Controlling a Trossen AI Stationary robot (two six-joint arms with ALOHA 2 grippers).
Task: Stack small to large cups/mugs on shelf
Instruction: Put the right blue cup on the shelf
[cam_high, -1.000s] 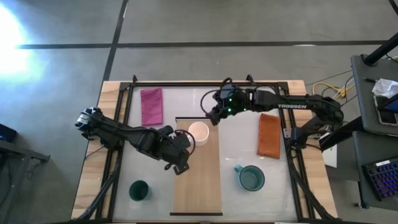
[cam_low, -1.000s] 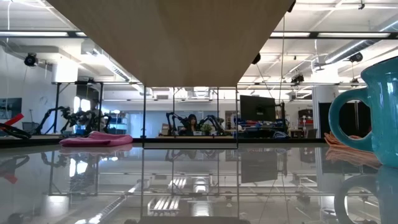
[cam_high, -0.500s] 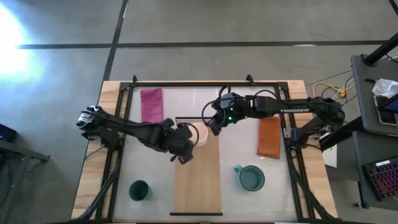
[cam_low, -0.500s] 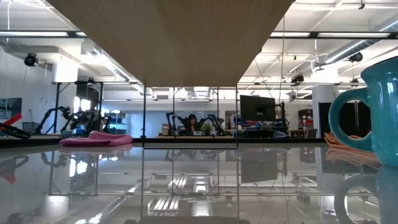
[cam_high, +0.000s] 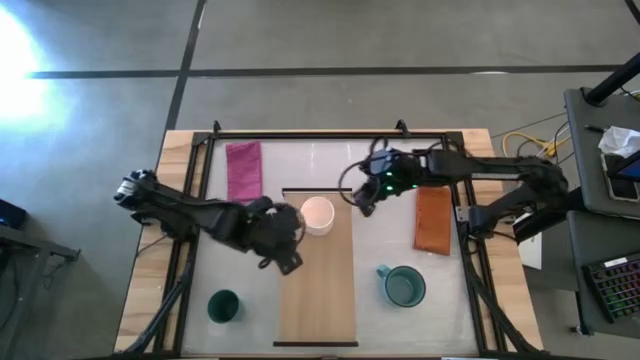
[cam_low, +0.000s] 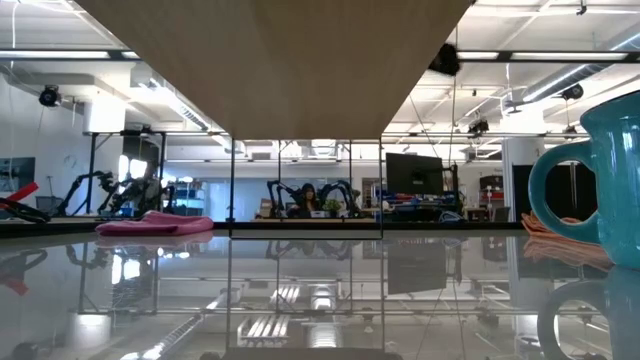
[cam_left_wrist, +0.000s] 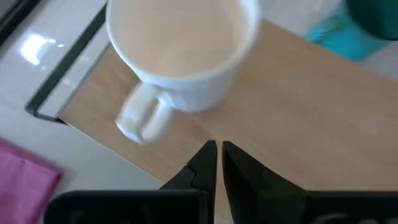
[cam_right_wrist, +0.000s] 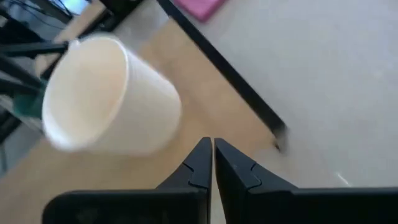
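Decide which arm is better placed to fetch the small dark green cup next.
Left, probably. The small dark green cup sits on the left arm's side of the long light-wood plank; the right claw hangs by the plank's opposite edge.

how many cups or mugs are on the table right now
3. The cream-white mug stands on the far end of the shelf, between the two grippers. The teal mug sits right of the shelf, the small dark green cup left of it. None appears hidden.
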